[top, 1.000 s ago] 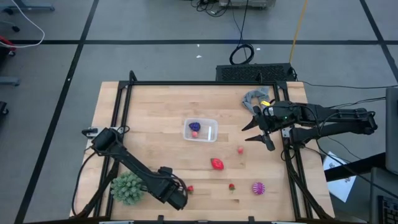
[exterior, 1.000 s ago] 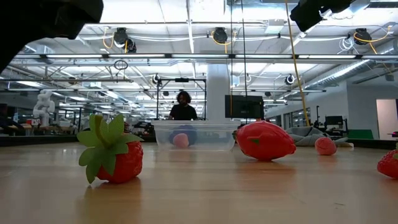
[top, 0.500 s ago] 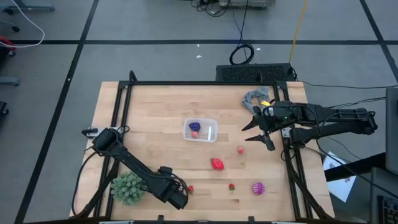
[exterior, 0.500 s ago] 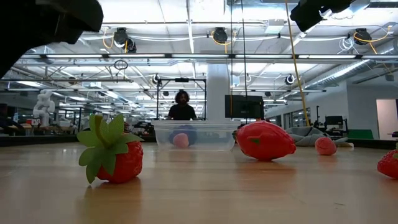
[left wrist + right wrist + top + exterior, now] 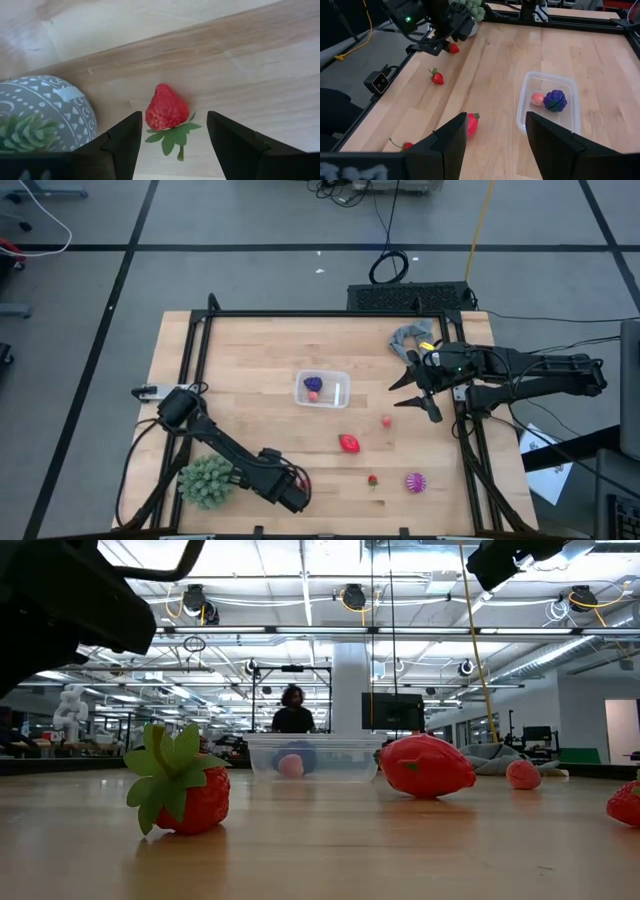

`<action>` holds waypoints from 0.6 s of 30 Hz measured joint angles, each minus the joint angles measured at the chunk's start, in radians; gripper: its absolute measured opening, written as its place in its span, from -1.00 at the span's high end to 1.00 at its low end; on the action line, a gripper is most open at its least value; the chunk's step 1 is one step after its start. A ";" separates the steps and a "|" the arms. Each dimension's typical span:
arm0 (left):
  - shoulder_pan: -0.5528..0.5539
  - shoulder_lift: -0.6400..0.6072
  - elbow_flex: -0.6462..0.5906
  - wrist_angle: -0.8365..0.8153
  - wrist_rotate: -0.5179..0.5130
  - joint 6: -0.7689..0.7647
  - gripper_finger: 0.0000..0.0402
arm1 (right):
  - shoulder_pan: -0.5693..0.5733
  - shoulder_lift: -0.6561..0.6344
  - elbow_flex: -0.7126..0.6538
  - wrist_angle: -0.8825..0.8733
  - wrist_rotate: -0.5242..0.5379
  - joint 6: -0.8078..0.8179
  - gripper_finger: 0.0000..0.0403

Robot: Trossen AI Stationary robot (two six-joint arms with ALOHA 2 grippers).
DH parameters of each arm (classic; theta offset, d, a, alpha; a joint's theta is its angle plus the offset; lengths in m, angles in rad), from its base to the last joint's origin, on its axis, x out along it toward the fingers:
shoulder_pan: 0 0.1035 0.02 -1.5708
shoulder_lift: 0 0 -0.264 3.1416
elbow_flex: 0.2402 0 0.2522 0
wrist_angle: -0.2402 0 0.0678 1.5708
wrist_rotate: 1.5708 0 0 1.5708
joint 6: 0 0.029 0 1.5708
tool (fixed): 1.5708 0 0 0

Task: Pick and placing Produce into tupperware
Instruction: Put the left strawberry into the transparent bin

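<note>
We have two pieces of produce in the tub (image 5: pixel 322 389) so far: a purple fruit (image 5: pixel 314 382) and a small pink one (image 5: pixel 313 394) beside it, both lying at one end of the clear box near the middle of the bench (image 5: pixel 250 350).

Five pieces are left out on the wood. Our left claw (image 5: pixel 297 495) sits low at the bench's near edge, next to the big green spiky ball (image 5: pixel 205 481), with its fingers spread and nothing between them yet. Through the left wrist camera we see a strawberry (image 5: pixel 166 109) lying right in the gap between the two fingers, leaves toward the camera, so we judge that this is the piece now being gone after and that the grasp is about to be made. From above the claw hides it.

Farther along the near side lie a second small strawberry (image 5: pixel 372 479) and the magenta spiky ball (image 5: pixel 414 481). A larger red fruit (image 5: pixel 349 444) lies between those and the tub, and a small pink piece (image 5: pixel 386 421) sits a little beyond it toward the right.

Our right claw (image 5: pixel 418 389) hangs above the bench's right side, well apart from the tub, open and empty, next to a grey cloth (image 5: pixel 408 337) at the far right corner.

By our count the job is under halfway done.
</note>
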 joint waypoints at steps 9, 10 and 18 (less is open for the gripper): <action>-0.001 0.000 0.000 -0.001 0.009 0.000 -0.14 | 0.000 0.000 0.000 -0.001 0.000 0.000 0.05; -0.001 0.000 0.000 -0.001 0.009 0.000 -0.14 | 0.000 0.000 0.000 -0.001 0.000 0.000 0.05; -0.001 0.000 -0.036 0.018 0.018 0.001 -0.14 | 0.000 0.000 0.000 -0.002 0.000 0.000 0.05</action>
